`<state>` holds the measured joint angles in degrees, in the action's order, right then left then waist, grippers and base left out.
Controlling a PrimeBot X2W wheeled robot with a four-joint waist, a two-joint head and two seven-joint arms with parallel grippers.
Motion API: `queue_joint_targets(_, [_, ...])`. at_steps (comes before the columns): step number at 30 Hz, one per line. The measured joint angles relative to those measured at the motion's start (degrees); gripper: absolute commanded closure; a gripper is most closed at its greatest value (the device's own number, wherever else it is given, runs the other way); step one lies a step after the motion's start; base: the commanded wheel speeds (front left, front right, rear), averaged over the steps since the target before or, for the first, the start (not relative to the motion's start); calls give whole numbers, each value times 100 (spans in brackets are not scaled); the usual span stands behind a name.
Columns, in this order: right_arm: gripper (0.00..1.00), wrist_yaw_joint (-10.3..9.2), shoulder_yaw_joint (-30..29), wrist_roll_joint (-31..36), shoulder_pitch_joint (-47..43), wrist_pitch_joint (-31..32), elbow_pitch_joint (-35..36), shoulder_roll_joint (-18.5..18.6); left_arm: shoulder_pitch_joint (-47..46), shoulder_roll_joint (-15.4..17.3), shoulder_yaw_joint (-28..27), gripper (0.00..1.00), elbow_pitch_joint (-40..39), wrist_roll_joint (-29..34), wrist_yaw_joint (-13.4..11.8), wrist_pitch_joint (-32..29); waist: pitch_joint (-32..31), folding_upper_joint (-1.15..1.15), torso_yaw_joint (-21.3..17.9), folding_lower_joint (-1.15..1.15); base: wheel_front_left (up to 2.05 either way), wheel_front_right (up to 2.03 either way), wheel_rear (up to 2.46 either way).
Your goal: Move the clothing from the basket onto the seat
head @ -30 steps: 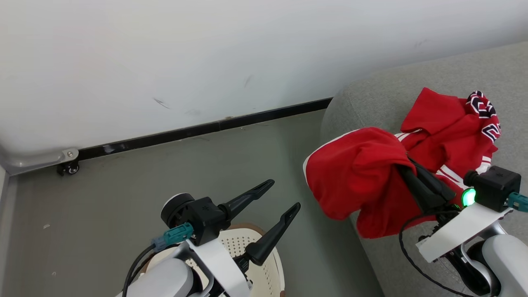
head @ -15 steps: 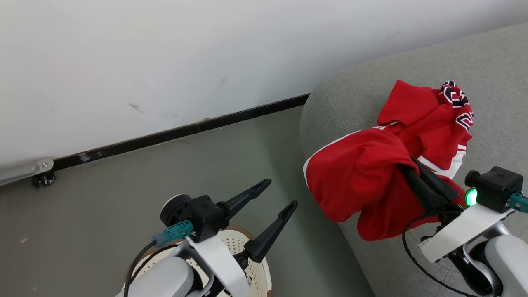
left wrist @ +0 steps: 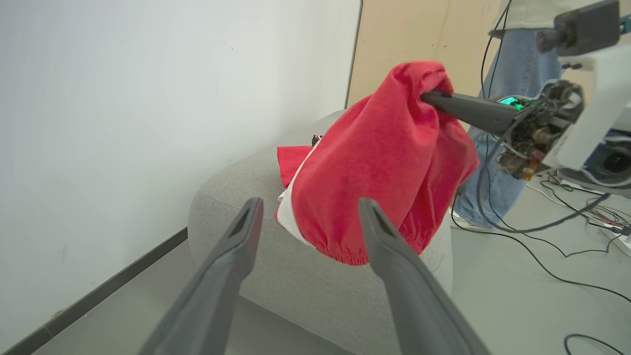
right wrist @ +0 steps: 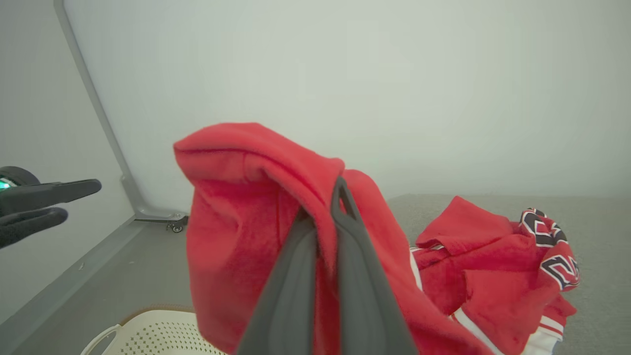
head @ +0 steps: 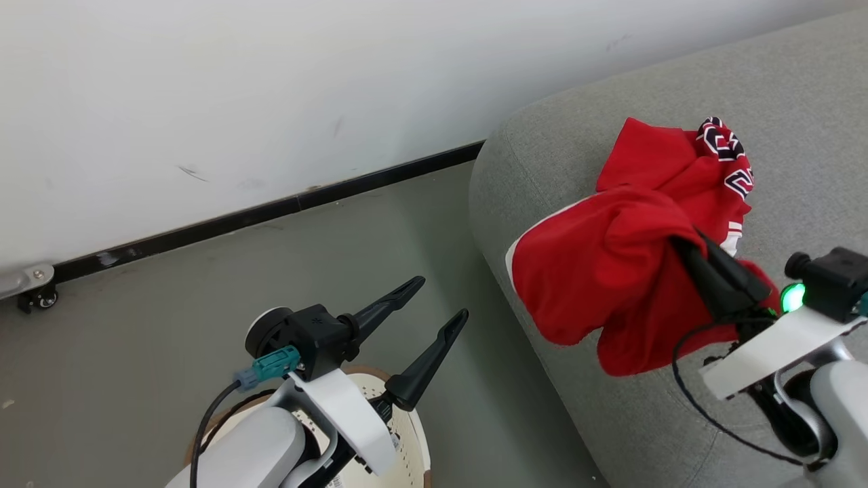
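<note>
Grey seat (head: pixel 800 102) holds part of one red jersey (head: pixel 678 163), the right pincer (head: pixel 688 245) grips the rest above its edge, unreleased, and the left pincer (head: pixel 439 298) gapes empty over the basket (head: pixel 407 427).

Red thin-fabric jersey (head: pixel 597 271) hangs from my right tool (right wrist: pixel 325 204) over the left end of the big grey fabric sofa (head: pixel 563 135), with its numbered part lying on it just behind. My left tool (head: pixel 441 298) is off to the left, above the cream perforated plastic basket (head: pixel 409 444) on the floor (head: pixel 169 305).
</note>
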<state>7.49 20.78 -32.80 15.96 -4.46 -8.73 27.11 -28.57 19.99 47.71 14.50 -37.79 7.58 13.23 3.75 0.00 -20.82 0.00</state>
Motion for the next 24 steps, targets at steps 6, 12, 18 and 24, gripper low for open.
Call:
queue_joint_targets(6, [100, 0, -241, -1, 490, 0, -162, 110, -65, 3, -43, 0, 48, 3, -2, 35, 120, 0, -77, 0, 0, 0, 0])
queue_joint_targets(12, [100, 0, -421, -26, 930, 2, -363, 254, -192, 54, -123, 0, 65, 21, -53, 40, 272, 0, -123, 0, 0, 0, 0])
queue_joint_targets(18, [100, 0, -575, -107, 1308, 21, -597, 375, -255, 146, -233, 0, 69, 31, -107, 41, 445, 0, -136, 0, 0, 0, 0])
queue_joint_targets(24, [100, 0, -691, -220, 1544, 26, -890, 434, -352, 178, -289, 0, 62, 83, -154, 42, 636, 0, -126, 0, 0, 0, 0])
